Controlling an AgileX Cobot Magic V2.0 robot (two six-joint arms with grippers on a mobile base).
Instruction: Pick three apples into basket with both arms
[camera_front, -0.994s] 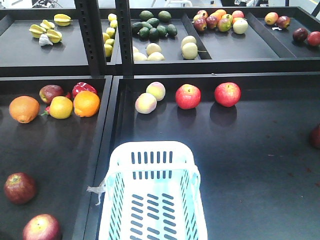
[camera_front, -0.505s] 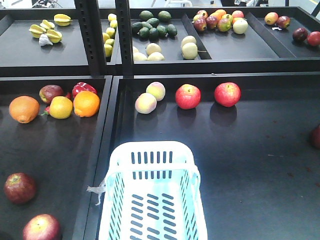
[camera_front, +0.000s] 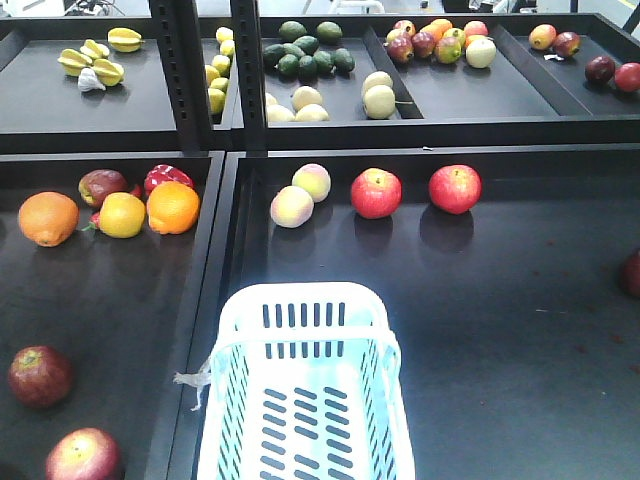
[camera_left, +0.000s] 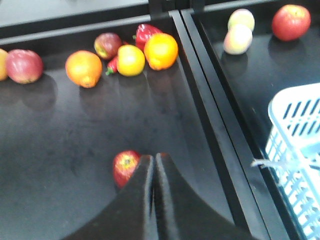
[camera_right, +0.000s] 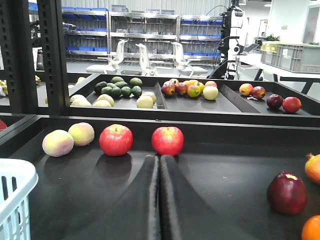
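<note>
Front view: basket (camera_front: 300, 390) at near edge of R tray, just R of divider rail (camera_front: 205, 300); wide bare floor to its R. Apple A (camera_front: 40, 375) and apple B (camera_front: 82, 455) in L tray's near corner. Apple C (camera_front: 632, 272) at far R edge.

Left wrist: left gripper (camera_left: 154, 161) jaws pressed together; apple A (camera_left: 125, 167) just L of tips.

Right wrist: right gripper (camera_right: 159, 159) jaws pressed together; apple C (camera_right: 286, 192) well off to R.

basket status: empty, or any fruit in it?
Empty. The front view shows the basket with its slotted bottom bare and no fruit inside. Its near end is cut off by the frame edge, so that part cannot be checked.
</note>
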